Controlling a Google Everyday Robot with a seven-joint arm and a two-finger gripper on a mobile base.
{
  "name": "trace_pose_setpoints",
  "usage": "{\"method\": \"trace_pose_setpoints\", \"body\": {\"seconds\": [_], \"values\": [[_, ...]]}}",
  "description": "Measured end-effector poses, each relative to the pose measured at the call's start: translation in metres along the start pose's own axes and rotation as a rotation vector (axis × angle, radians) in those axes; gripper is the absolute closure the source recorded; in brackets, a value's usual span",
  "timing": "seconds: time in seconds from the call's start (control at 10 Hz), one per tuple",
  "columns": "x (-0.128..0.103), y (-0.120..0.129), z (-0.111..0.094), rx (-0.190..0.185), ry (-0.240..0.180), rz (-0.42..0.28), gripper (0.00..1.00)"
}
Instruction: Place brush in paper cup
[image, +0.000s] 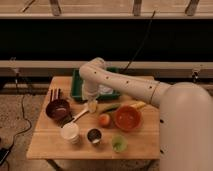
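Observation:
The brush (80, 116) lies on the wooden table (50, 146) with its white head toward the green tray and its long handle pointing down-left toward the paper cup. The white paper cup (70, 132) stands upright near the front left of the table. My gripper (91, 103) hangs down from the arm's bend, right over the head end of the brush, just in front of the tray. It does not touch the brush.
A dark red bowl (58, 109) and dark sticks (54, 93) are at the left. A green tray (79, 90) sits at the back. A shiny metal cup (93, 135), a small green cup (118, 144), an orange fruit (104, 120) and an orange bowl (127, 118) stand near the cup.

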Motion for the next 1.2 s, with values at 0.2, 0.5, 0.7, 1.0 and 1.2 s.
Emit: {"method": "trace_pose_setpoints", "body": {"seconds": [0.2, 0.5, 0.7, 1.0, 1.2], "values": [[-0.008, -0.005, 0.011, -0.001, 0.002, -0.043, 0.35], [-0.006, -0.006, 0.039, -0.014, 0.007, -0.071, 0.35], [-0.006, -0.010, 0.051, -0.022, 0.007, -0.081, 0.35], [-0.007, -0.022, 0.071, -0.029, 0.014, -0.101, 0.35], [-0.007, -0.031, 0.077, -0.029, 0.031, -0.114, 0.35]]}}
